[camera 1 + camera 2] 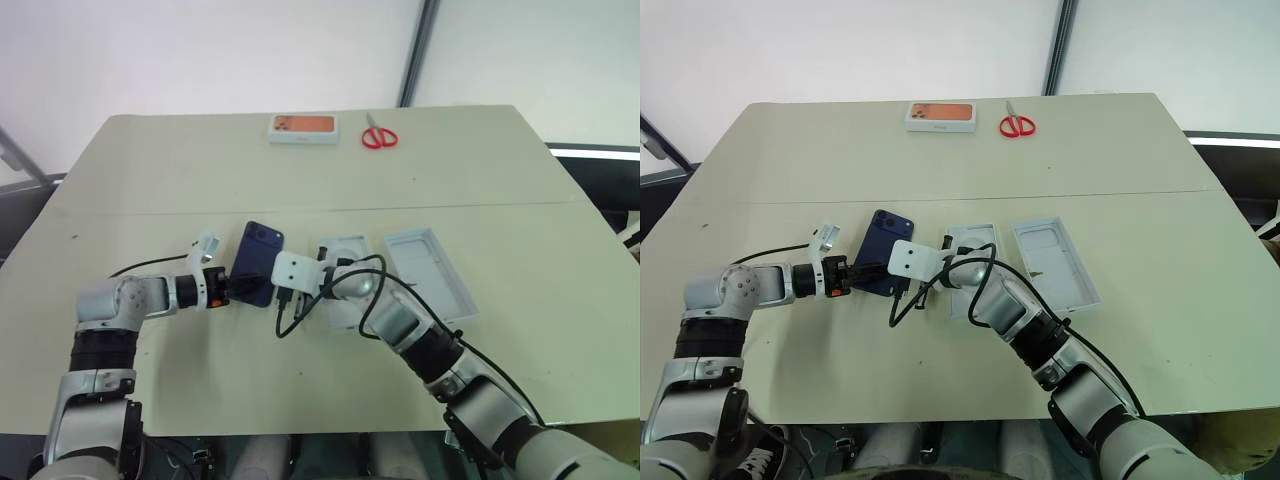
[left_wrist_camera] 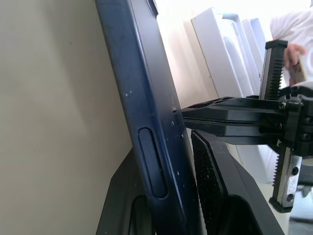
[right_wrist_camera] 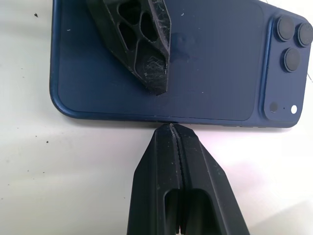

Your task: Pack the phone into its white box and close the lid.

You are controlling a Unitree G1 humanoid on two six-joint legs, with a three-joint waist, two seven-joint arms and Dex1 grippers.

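The left gripper (image 1: 237, 287) comes in from the left along the counter (image 1: 150, 160) with one finger (image 3: 142, 36) across the back of the phone (image 1: 259, 262) and the other beneath it, pinching the slab near its lower end. The phone lies camera side up, between the two arms. It is a stiff, smooth, glossy slab, so I judge it slippery and prone to pivot if pinched at one corner; a hold across the flat faces, near mid-length, looks safest. Glass faces make it fragile, so it should not be dropped. The right gripper (image 3: 168, 128), pressed together and holding nothing, has its tips against the phone's long edge, as if bracing it. Just right of the phone lies the white box (image 1: 970, 268), partly hidden by the right arm, and beside that the lid (image 1: 430, 272), open side up
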